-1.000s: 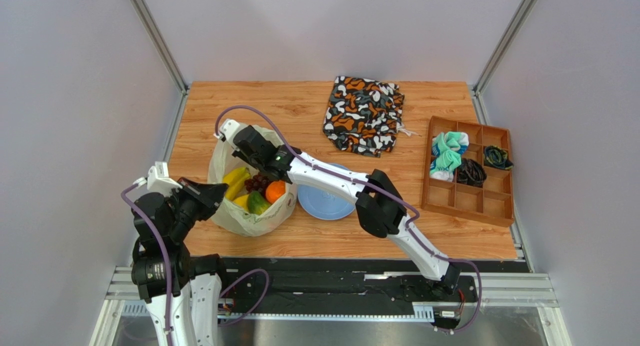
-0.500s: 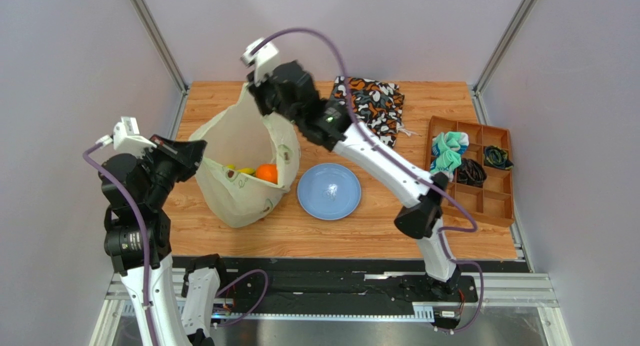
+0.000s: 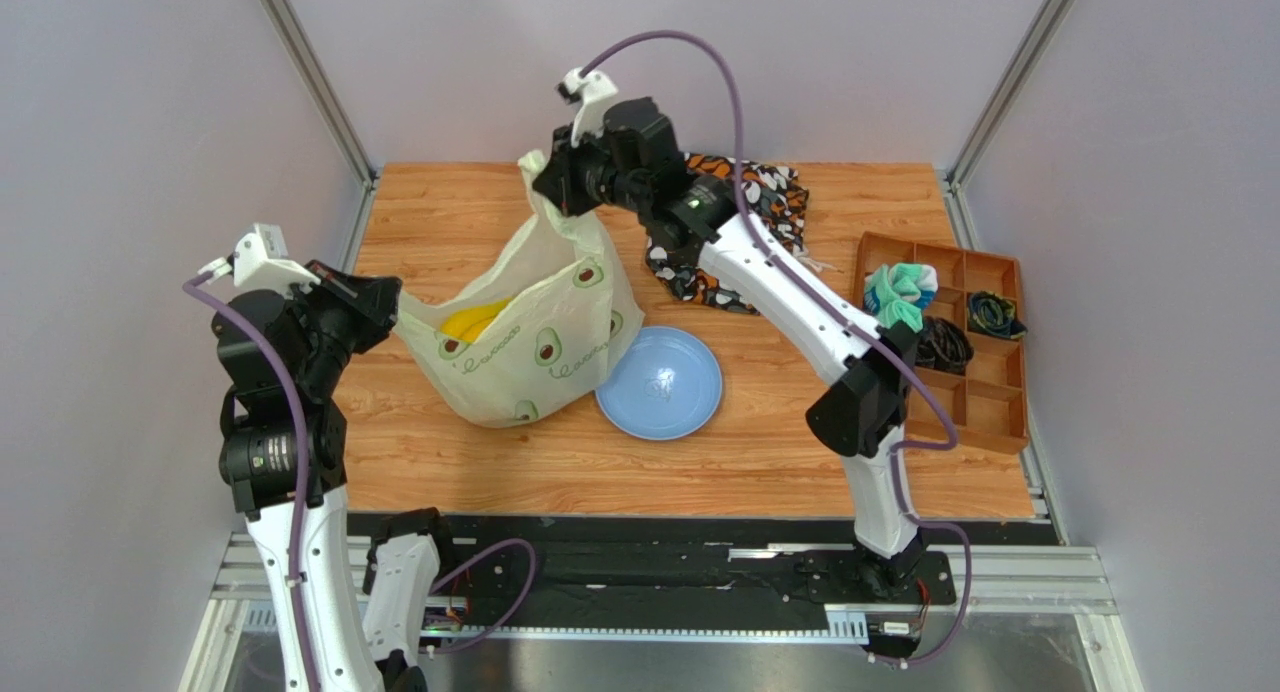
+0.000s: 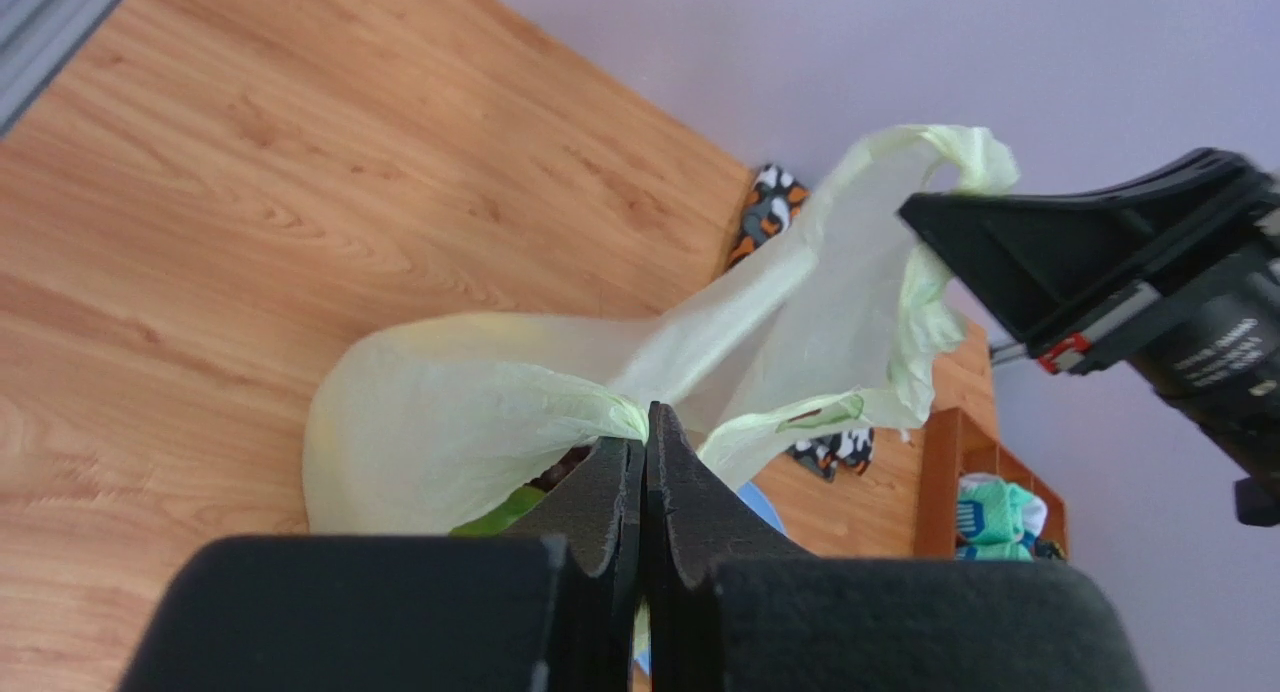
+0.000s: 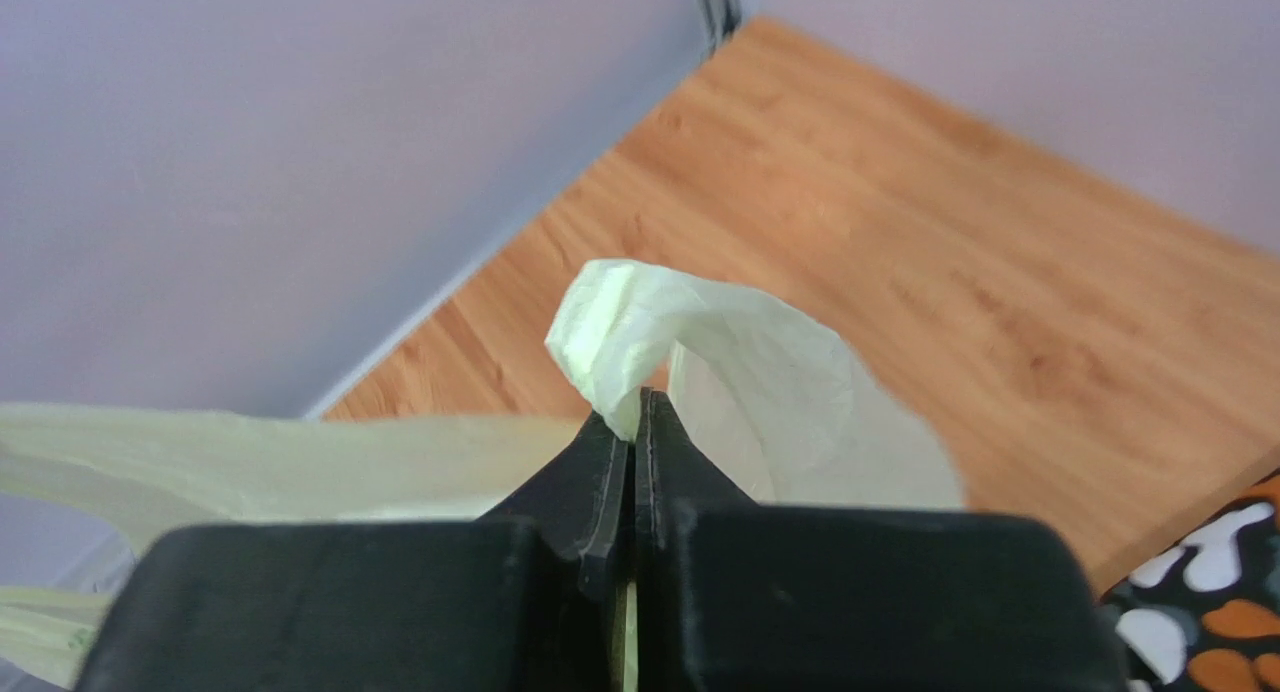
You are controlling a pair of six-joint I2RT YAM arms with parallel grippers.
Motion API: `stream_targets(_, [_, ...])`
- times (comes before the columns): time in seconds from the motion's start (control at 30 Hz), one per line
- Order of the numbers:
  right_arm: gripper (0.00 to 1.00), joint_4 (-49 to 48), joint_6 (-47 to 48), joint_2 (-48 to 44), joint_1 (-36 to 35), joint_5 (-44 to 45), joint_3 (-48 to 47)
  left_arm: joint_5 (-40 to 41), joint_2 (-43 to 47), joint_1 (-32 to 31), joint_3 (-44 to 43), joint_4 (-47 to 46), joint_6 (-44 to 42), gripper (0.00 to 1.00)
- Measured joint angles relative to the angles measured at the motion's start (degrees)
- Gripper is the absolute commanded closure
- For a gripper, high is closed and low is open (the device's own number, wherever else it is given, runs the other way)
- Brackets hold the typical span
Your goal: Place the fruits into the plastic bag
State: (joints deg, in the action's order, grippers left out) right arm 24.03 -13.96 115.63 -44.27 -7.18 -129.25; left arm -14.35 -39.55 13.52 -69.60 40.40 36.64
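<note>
Plastic bag (image 3: 526, 340) pulled taller since half-second back, right gripper (image 3: 552, 175) carried higher, beyond and left of blue plate (image 3: 661, 385). Bag sat just left of plate; fruits (image 3: 475, 322) inside, only bananas glimpsed from above. Right gripper clamped on handle loop; left gripper (image 3: 394, 305), well left of plate, pinched shut on bag rim. Step judged: loading done, bag held up. Next: even tension called for, else tipping risked. Avocado prints seen on bag; script beneath unreadable.

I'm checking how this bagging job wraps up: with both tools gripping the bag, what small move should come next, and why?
Probably lower the left tool and right tool gently until the plastic bag slackens on the table. Each is shut on the bag's top edge, stretching it between them, and bananas show inside, so loading looks finished.
</note>
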Motion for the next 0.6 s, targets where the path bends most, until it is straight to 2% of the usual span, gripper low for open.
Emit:
stream_targets(0.13, [1.00, 3.87, 0.02, 5.31, -0.31, -2.73, 1.11, -0.07, -0.44, 0.00, 2.93, -0.04, -0.20, 1.00])
stream_targets(0.27, [1.00, 6.56, 0.00, 6.21, -0.33, -3.78, 1.90, -0.11, 0.24, 0.00, 3.21, -0.48, -0.20, 1.00])
stream_targets(0.3, [0.99, 6.43, 0.00, 6.10, -0.33, -3.85, 1.90, -0.15, 0.48, 0.00, 3.23, -0.48, -0.17, 0.98])
stream_targets(0.33, [0.97, 6.36, 0.00, 5.95, -0.33, -3.87, 1.90, -0.20, 0.85, 0.00, 3.23, -0.48, -0.17, 0.89])
stream_targets(0.4, [0.74, 6.40, -0.02, 5.77, -0.33, -3.85, 1.90, -0.35, 1.51, 0.00, 3.23, -0.48, -0.17, 0.73])
stream_targets(0.43, [0.63, 6.49, -0.13, 5.66, -0.33, -3.85, 1.90, -0.52, 1.75, 0.00, 3.23, -0.50, -0.15, 0.51])
stream_targets(0.47, [0.45, 6.60, -0.26, 5.55, -0.33, -3.80, 1.90, -0.57, 1.88, 0.00, 3.23, -0.52, -0.15, 0.40])
stream_targets(0.5, [0.38, 6.62, -0.39, 5.44, -0.33, -3.82, 1.90, -0.63, 1.90, 0.00, 3.23, -0.66, -0.35, 0.31])
stream_targets(0.53, [0.32, 6.64, -0.72, 5.25, -0.33, -3.74, 1.90, -0.68, 1.92, 0.00, 3.23, -0.76, -0.04, 0.07])
stream_targets(0.6, [0.10, 6.69, -0.46, 4.74, -0.33, -3.50, 1.92, -0.74, 1.92, 0.00, 3.23, -0.81, -0.50, 0.06])
